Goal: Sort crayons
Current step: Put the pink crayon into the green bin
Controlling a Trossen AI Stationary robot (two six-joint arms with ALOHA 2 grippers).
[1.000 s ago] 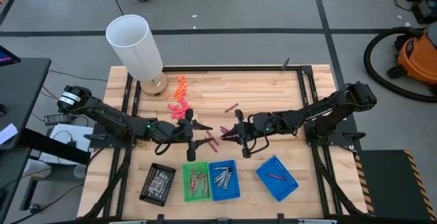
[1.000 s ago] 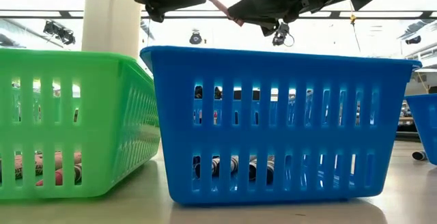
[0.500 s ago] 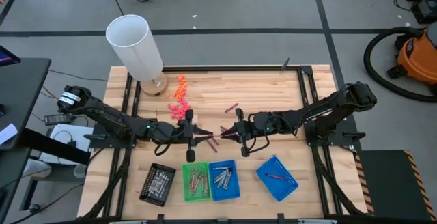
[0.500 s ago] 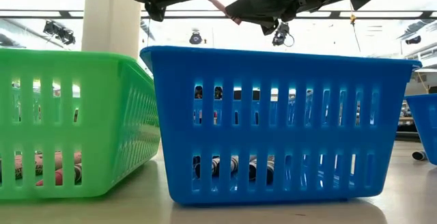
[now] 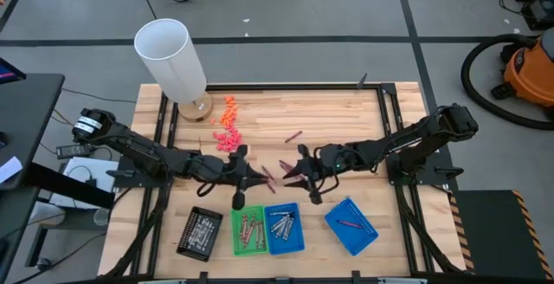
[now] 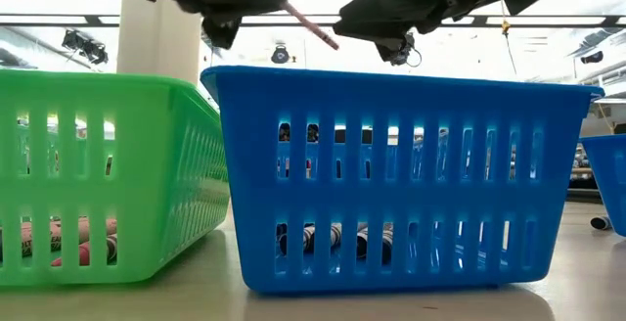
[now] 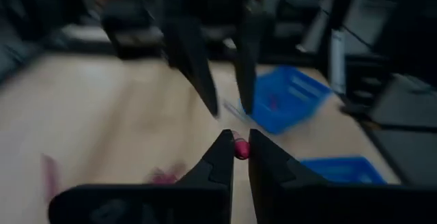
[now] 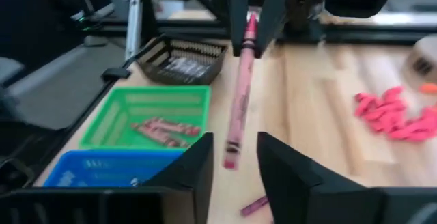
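Right wrist view: the crayon (image 8: 240, 91) runs straight away from my right jaws, its long axis in line with them. Its near end hangs in the gap between my two fingers (image 8: 287, 166), which stand apart and seem to touch it on neither side. Its far end is pinched by my left jaws, which are closed tight on it. In the left wrist view only a pink stub (image 7: 240, 147) shows between those closed tips.

From the high view the crayon (image 5: 268, 178) bridges the two arms over the middle of the counter (image 5: 346, 115). It lies roughly along the line from the left edge to the right edge. In the low view it hangs tilted in the air, above the tray rims.

So the left arm alone carries it, I judge, and the right should back off along the crayon's axis without knocking it. The green tray (image 5: 248, 229) sits by the near edge, just to the near side of my left jaws. It holds reddish sticks much like this one, so I take it as the likely target. The blue tray (image 5: 283, 227) beside it holds grey ones.
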